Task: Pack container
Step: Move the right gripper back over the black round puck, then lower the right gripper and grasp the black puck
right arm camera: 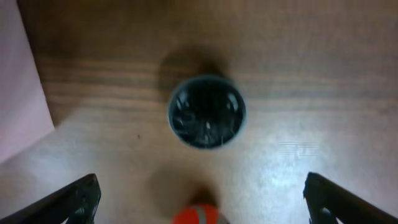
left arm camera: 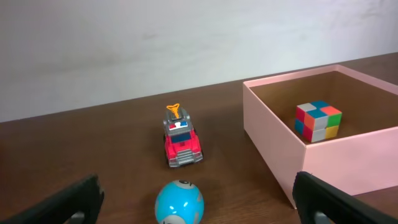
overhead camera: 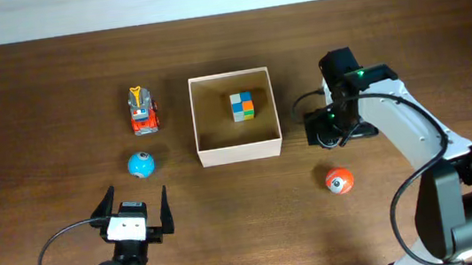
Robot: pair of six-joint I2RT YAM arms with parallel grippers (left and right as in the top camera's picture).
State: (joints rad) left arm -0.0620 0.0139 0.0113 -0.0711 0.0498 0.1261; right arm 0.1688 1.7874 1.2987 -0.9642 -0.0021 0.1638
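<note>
Container (overhead camera: 240,152) resting on the bench (overhead camera: 35,93), right pincer (overhead camera: 325,129) hanging just beside it, left pincer (overhead camera: 137,199) sitting well apart, both gaping empty.

Blue ball (left arm camera: 179,202) cropped by lower frame edge, container (left arm camera: 348,152) right side cropped, orange ball (right arm camera: 198,216) mostly below frame edge and blurred, dark round item (right arm camera: 207,111) on worktop (right arm camera: 298,74) blurred, identity indeterminate, right hand (right arm camera: 199,194) visible only as two dark tips at lower corners.

Left gripper (overhead camera: 135,197) has the blue ball (overhead camera: 141,165) and toy truck (overhead camera: 143,110) right in its lane, the container (overhead camera: 240,154) is roomy bar the cube (overhead camera: 243,106) toward its far side, and the orange ball (overhead camera: 339,179) sits on open table near the right gripper (right arm camera: 200,180).
</note>
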